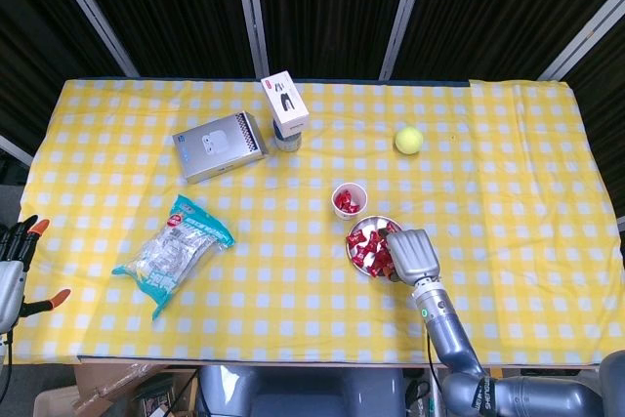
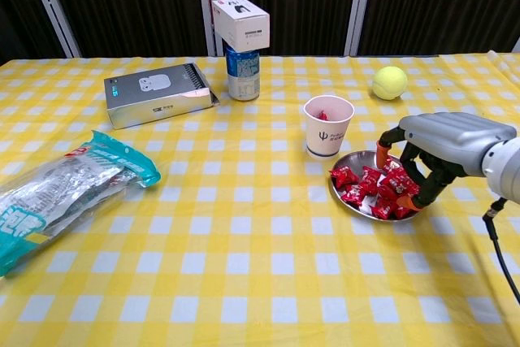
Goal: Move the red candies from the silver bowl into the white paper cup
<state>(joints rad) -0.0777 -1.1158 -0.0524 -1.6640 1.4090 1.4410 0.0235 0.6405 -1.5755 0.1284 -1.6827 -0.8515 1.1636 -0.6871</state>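
The silver bowl [image 2: 348,196] holds several red candies [image 2: 370,183] right of the table's middle. The white paper cup [image 2: 327,132] stands just behind its left side, with red candy inside. My right hand [image 2: 443,140] hangs over the bowl's right half, its fingers curled down onto the candies and its thumb down at their near side; nothing shows gripped. The head view has the same hand [image 1: 410,254] covering the right part of the bowl [image 1: 352,240], beside the cup [image 1: 348,198]. My left hand [image 1: 12,261] is off the table's left edge, fingers spread and holding nothing.
A tennis ball [image 2: 389,83] lies behind the cup to the right. At the back stands a can [image 2: 241,72] with a white box [image 2: 240,22] on top, a grey box [image 2: 158,93] to its left. A plastic bag [image 2: 57,193] lies at the front left.
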